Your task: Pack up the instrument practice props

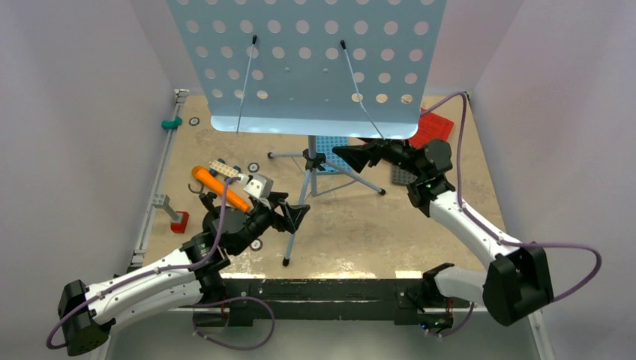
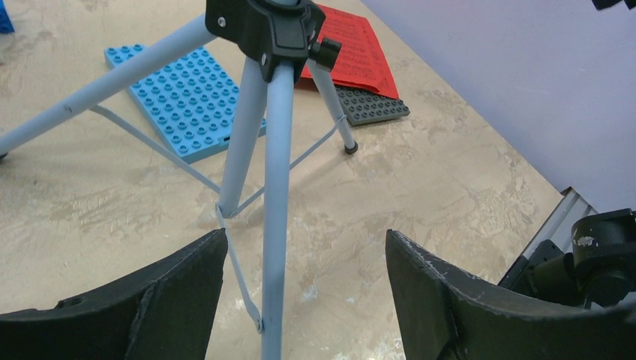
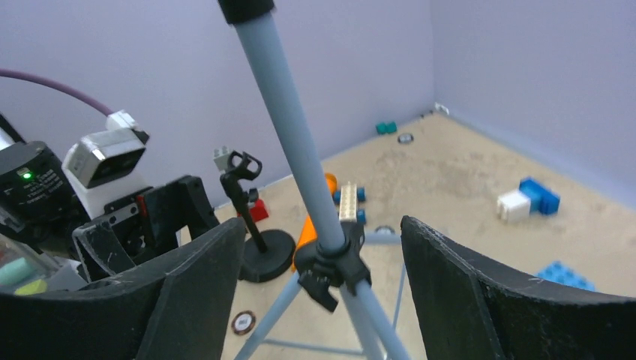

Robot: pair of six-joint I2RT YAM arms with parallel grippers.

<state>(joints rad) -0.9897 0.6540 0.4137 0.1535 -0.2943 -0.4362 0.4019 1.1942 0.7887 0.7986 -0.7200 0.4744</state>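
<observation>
The pale-blue music stand (image 1: pixel 307 67) sits closest to the overhead camera. Its perforated tray is cut off by the top edge and hides the far middle of the desk (image 1: pixel 360 240). The stand is upright at the centre of the desk on its pale-blue tripod legs (image 1: pixel 311 176).

The left hand (image 1: pixel 296 216) is open, with its jaws spread to either side of the nearest leg. The wrist view shows no contact with that leg. The right hand (image 1: pixel 349 155) is also open and holds nothing. Its jaws frame the pole just above the tripod hub, but how far short of the pole they sit is unclear.

The orange microphone (image 1: pixel 217 186) lies left of the tripod, beside a brick car (image 1: pixel 226 169) and partly covered by the left arm. Its black stand (image 3: pixel 262 251) shows clearly only in the right wrist view, upright on its round base.

The red sheet-music pages (image 1: pixel 433 127) lie at the far right, partly hidden under the tray. One corner overlaps a grey plate (image 2: pixel 371 107). A blue plate (image 2: pixel 187 97) lies flat under the tripod.
</observation>
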